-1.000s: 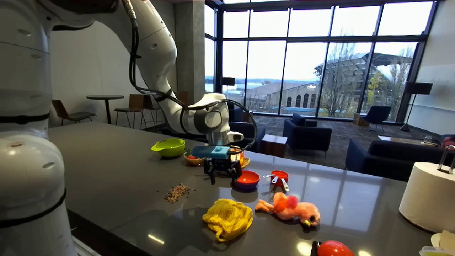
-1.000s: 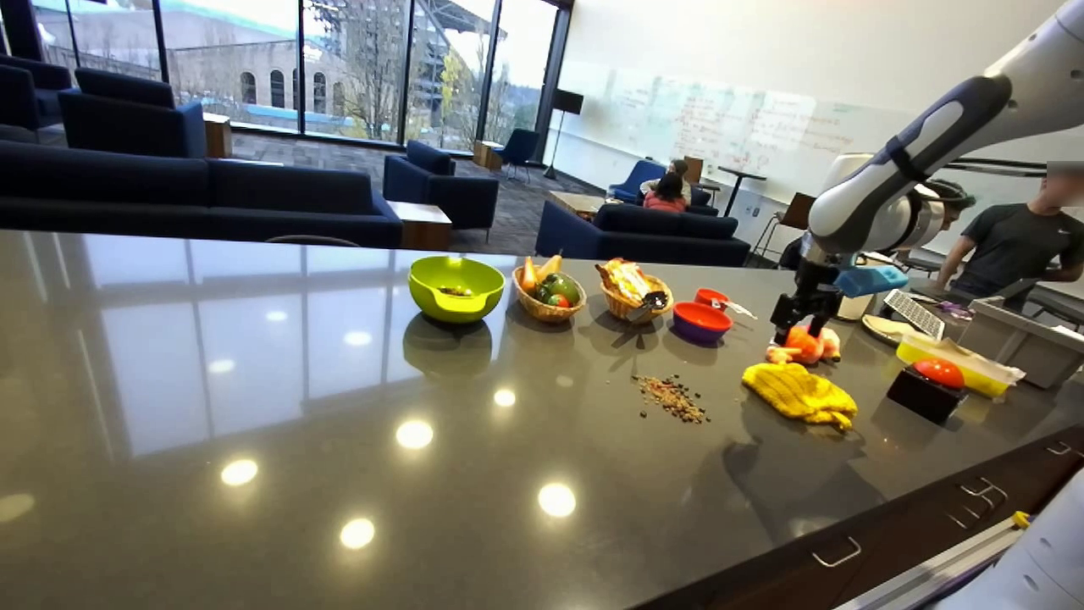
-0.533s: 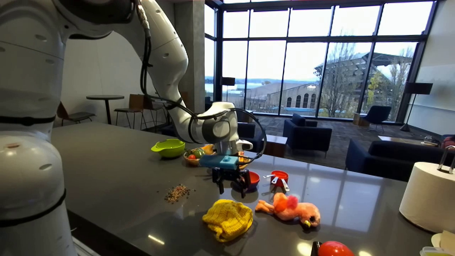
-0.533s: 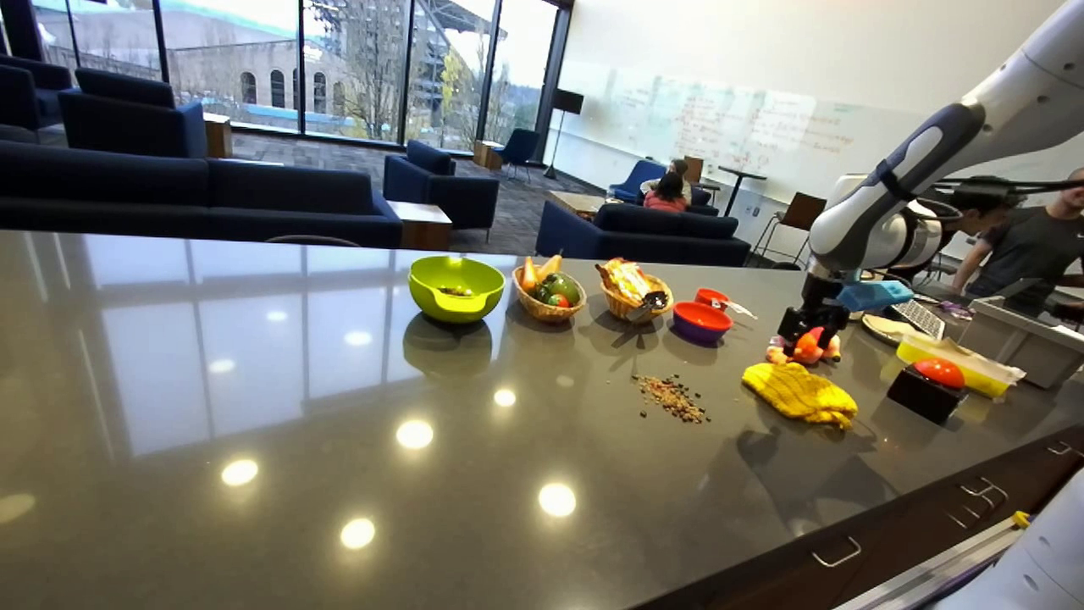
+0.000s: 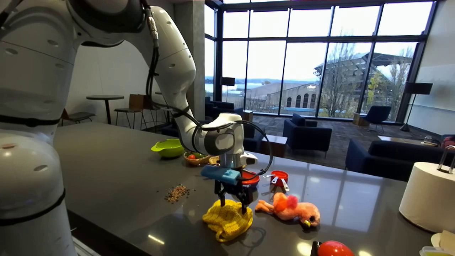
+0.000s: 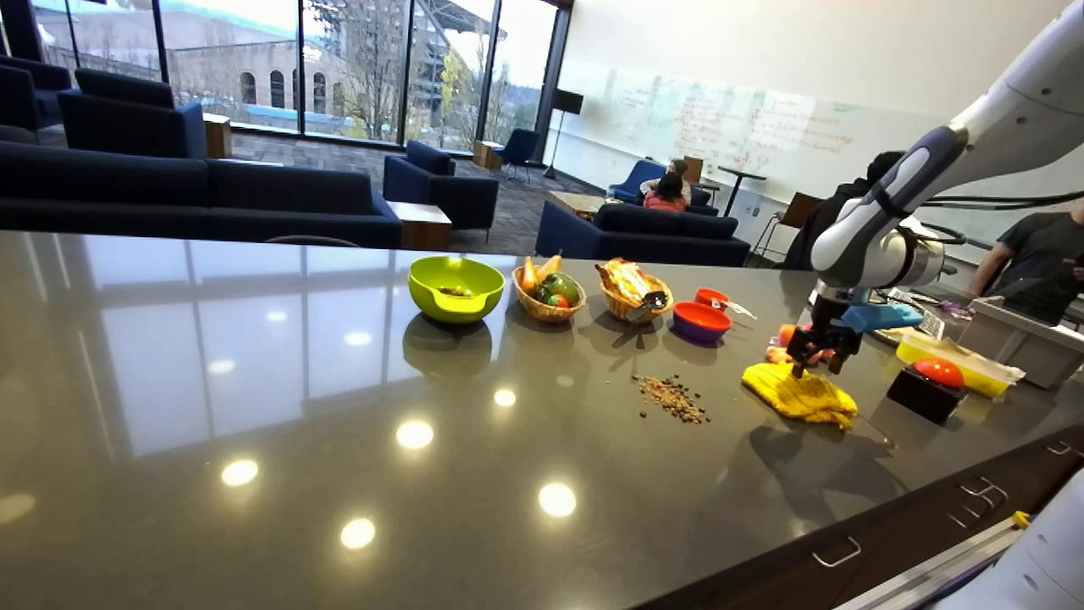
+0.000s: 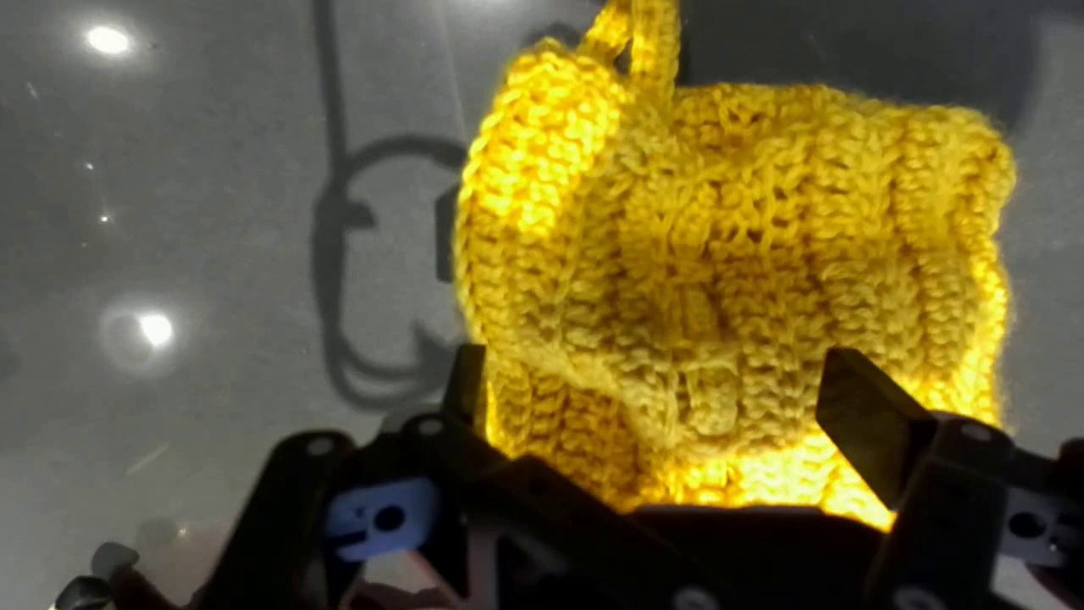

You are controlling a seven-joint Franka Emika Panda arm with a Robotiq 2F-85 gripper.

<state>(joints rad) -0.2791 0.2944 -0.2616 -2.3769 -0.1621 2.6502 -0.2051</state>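
Where the gripper [image 5: 233, 208] hangs: pointing down over the yellow cloth [image 5: 227, 222], low in the middle of an exterior view.
Jaws: spread wide and grasping nothing; in the wrist view one tip sits at the cloth's left edge, the other over its right part. Whether either touches the knit, I cannot tell.
Cloth: rumpled on the desk [image 6: 474, 551], filling the centre and upper right of the wrist view, its loop at the top. It lies in low folds, likely because soft knit cannot stand by itself.
Toy bird [image 5: 291, 211]: on its side, just right of the cloth in an exterior view, presumably since limp legs will not prop it up.
Loose bits [image 5: 177, 193]: scattered to the upper left of the cloth, seeds or grains perhaps, spread flat with no rim around them.
Fruit basket [image 6: 544, 313]: upper middle of an exterior view; its sides probably stop the round pieces from rolling.
Red cup [image 5: 282, 173]: pale handles [image 5: 285, 184] fan out from it, perhaps because measuring spoons or smaller cups are nested inside.
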